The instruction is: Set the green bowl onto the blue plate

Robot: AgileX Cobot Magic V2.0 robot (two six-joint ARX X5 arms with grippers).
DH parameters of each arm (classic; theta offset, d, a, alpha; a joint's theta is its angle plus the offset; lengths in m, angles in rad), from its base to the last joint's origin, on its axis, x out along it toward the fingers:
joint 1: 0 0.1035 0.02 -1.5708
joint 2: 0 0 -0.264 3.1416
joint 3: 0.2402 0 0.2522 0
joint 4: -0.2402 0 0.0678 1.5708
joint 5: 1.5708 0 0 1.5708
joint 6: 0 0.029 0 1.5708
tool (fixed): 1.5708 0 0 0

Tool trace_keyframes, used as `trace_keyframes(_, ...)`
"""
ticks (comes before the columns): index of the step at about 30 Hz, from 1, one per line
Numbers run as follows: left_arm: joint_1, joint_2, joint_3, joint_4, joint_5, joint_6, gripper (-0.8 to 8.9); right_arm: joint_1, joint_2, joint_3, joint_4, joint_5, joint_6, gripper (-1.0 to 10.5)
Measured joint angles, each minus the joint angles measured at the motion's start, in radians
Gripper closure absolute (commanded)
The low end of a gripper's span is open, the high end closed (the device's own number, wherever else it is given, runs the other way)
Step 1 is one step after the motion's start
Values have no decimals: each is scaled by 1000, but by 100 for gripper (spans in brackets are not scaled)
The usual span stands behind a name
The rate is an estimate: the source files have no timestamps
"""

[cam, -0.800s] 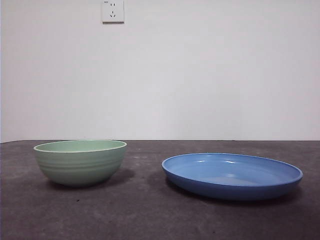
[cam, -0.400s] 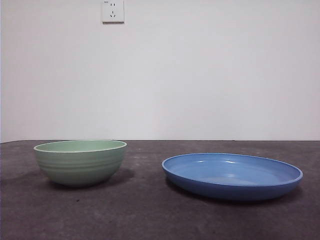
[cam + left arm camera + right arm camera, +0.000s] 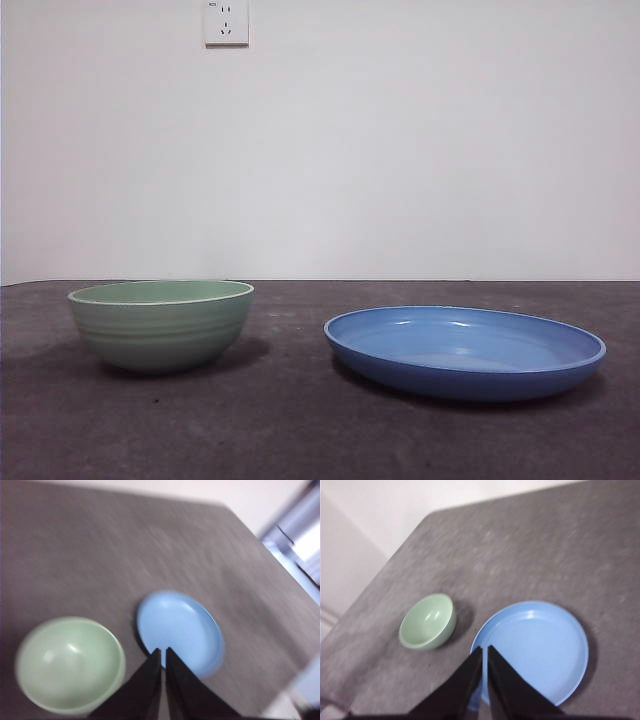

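The green bowl (image 3: 160, 323) stands upright and empty on the dark table, left of the blue plate (image 3: 465, 351), with a gap between them. The left wrist view shows the green bowl (image 3: 70, 664) and the blue plate (image 3: 181, 631) from above. My left gripper (image 3: 162, 652) is high up and tilted, off to the side, jaws shut and empty. In the right wrist view the bowl (image 3: 428, 621) and plate (image 3: 532, 650) lie ahead of my right gripper (image 3: 484, 650), which is shut, empty and high and tilted, away from the plate. Neither gripper shows in the front view.
A dark grey table (image 3: 300, 430) carries both dishes. A white wall with a socket (image 3: 225, 22) stands behind. The table's edges (image 3: 280, 580) show in both wrist views.
The bowl and plate have not moved. A faint shadow has spread on the table left of the bowl.
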Motion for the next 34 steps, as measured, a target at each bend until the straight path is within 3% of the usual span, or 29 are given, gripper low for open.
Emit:
trace_keyframes(4, 0, 71, 50, -116, 53, 51, 794, 0, 41, 36, -70, -14, -47, 934)
trace_keyframes(16, 0, 101, 50, -125, 55, 83, 783, 0, 52, 43, -106, -15, -76, 932)
trace_keyframes(18, 0, 101, 50, -125, 55, 85, 769, 0, 52, 43, -106, -15, -78, 881)
trace_keyframes(21, 0, 101, 50, -125, 55, 85, 623, 0, 52, 43, -106, -15, -83, 670)
trace_keyframes(24, 0, 101, 50, -125, 55, 85, 363, 0, 52, 43, -106, -14, -83, 424)
trace_keyframes(26, 0, 101, 50, -125, 55, 85, 252, 0, 52, 43, -107, -14, -83, 345)
trace_keyframes(28, 0, 101, 50, -125, 55, 87, 212, 0, 52, 43, -107, -14, -82, 318)
trace_keyframes(34, 0, 101, 50, -125, -3, 102, 214, 1, 52, 43, -108, -14, -84, 317)
